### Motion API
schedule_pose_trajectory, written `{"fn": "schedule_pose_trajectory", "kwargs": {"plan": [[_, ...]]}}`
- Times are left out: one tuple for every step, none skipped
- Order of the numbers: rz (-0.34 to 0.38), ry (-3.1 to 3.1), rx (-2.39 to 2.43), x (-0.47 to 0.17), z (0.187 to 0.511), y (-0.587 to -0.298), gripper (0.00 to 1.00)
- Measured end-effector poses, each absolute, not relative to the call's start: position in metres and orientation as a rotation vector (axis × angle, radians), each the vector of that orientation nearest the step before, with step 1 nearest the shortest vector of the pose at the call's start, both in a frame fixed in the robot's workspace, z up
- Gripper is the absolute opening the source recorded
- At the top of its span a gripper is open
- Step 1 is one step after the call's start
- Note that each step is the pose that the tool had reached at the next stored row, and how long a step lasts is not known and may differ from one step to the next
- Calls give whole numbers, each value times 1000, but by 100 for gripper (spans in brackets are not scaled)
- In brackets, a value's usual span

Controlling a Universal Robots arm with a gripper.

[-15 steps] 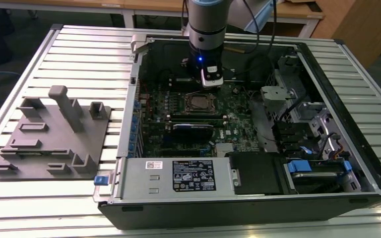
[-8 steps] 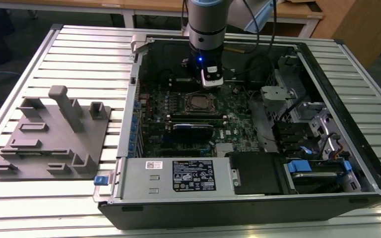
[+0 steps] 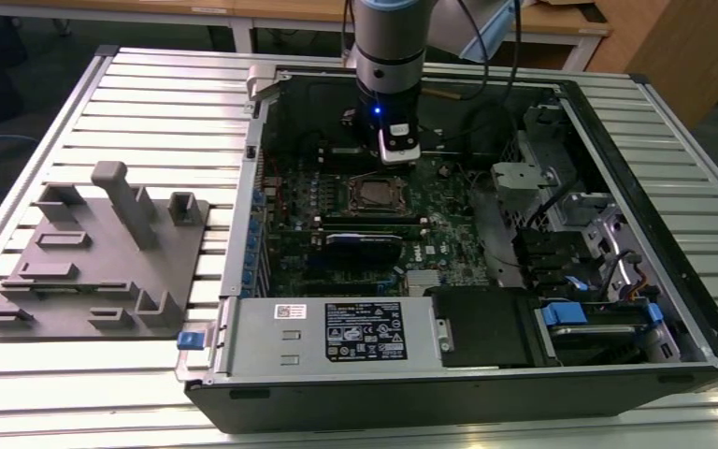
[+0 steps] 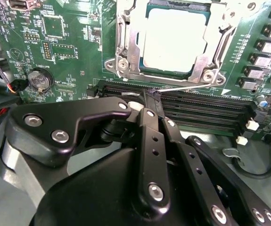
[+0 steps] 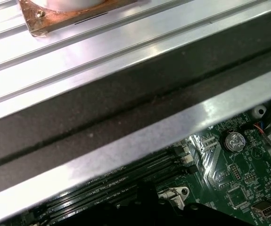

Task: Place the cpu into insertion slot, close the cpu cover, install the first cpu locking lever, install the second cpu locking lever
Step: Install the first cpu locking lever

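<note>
The cpu (image 4: 173, 40), a flat silver-grey square, lies in the insertion slot (image 3: 376, 195) on the green motherboard. The cpu cover (image 4: 126, 44), a silvery frame, lies down around it. A thin wire locking lever (image 4: 196, 86) runs along the socket's edge nearest the gripper. My gripper (image 4: 152, 95) has its black fingers (image 4: 147, 136) closed together, with their tips at the end of that lever; whether they pinch it I cannot tell. In the exterior view the gripper (image 3: 392, 157) hangs just behind the socket inside the open computer case.
Long black memory slots (image 4: 196, 110) lie between gripper and socket. A coin battery (image 4: 37, 80) sits on the board. The case wall (image 5: 126, 113) and the slatted table (image 3: 147, 103) surround the work. A grey fixture block (image 3: 97, 262) stands at the exterior view's left, and a power supply (image 3: 334, 332) in front.
</note>
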State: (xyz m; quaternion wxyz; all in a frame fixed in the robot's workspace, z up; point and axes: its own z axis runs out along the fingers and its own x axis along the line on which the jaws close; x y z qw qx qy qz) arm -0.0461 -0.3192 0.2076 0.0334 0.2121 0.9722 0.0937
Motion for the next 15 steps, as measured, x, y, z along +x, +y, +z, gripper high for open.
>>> {"fn": "schedule_pose_trajectory", "kwargs": {"plan": [[288, 2990, 654, -46, 208, -319, 11], [288, 2990, 655, -46, 208, -319, 11], [285, 2989, 656, -46, 208, -319, 11], [283, 2989, 658, -46, 208, -319, 11], [281, 2987, 660, -46, 207, -319, 11], [281, 2985, 661, -46, 207, -319, 11], [281, 2985, 662, -46, 207, -319, 11], [281, 2985, 663, -46, 207, -319, 11], [281, 2985, 663, -46, 207, -318, 11], [281, 2985, 663, -46, 207, -318, 11], [281, 2984, 664, -46, 207, -318, 11], [281, 2984, 664, -46, 207, -317, 11], [281, 2984, 664, -46, 207, -317, 11], [281, 2984, 664, -46, 207, -317, 11], [281, 2984, 664, -46, 207, -317, 11]]}}
